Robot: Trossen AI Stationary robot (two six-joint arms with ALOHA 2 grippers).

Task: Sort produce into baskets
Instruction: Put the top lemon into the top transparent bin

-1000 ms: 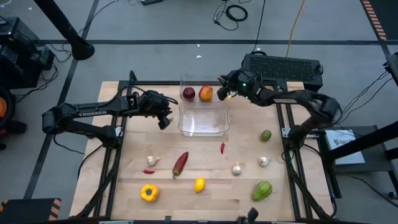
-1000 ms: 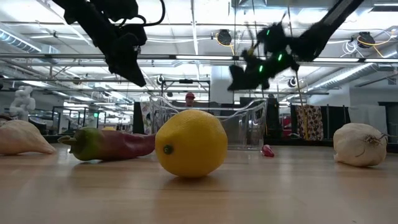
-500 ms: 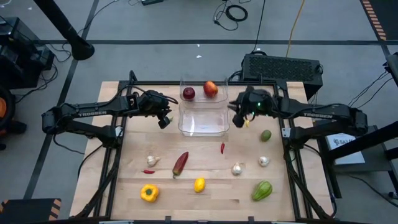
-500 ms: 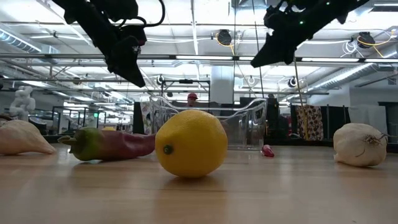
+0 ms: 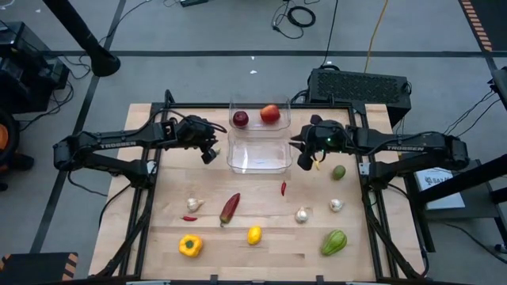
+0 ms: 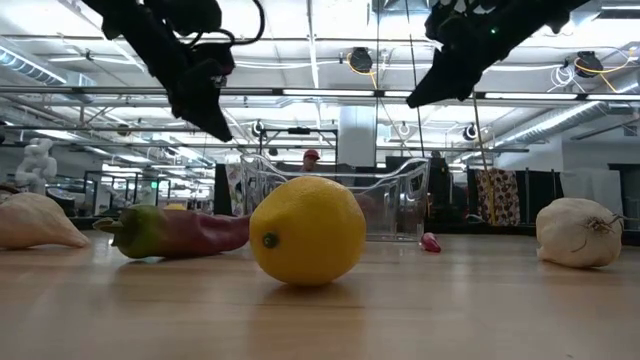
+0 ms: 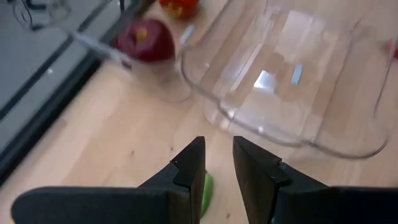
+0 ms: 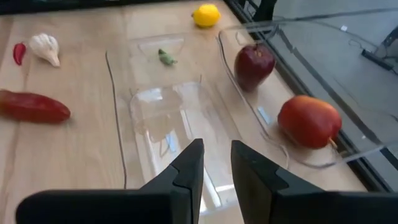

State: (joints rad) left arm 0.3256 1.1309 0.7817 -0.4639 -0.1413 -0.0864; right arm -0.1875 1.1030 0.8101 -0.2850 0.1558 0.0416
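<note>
two apples, a dark red apple (image 5: 240, 119) and an orange-red apple (image 5: 270, 113), already sit in the farther of the two clear baskets (image 5: 258, 161). the right gripper (image 5: 306, 155) hangs just off the nearer basket's 3 o'clock wall, its fingers nearly together and holding nothing. a green fruit is on the surface at about 4 o'clock from those fingers, close by; the small red chilli (image 5: 283, 188) lies near 7 o'clock, long axis running near to far. the left gripper (image 5: 207, 153) hangs off the nearer basket's 9 o'clock side, fingers narrowly parted and empty, well apart from both pieces. the reach looks like the left arm's.
</note>
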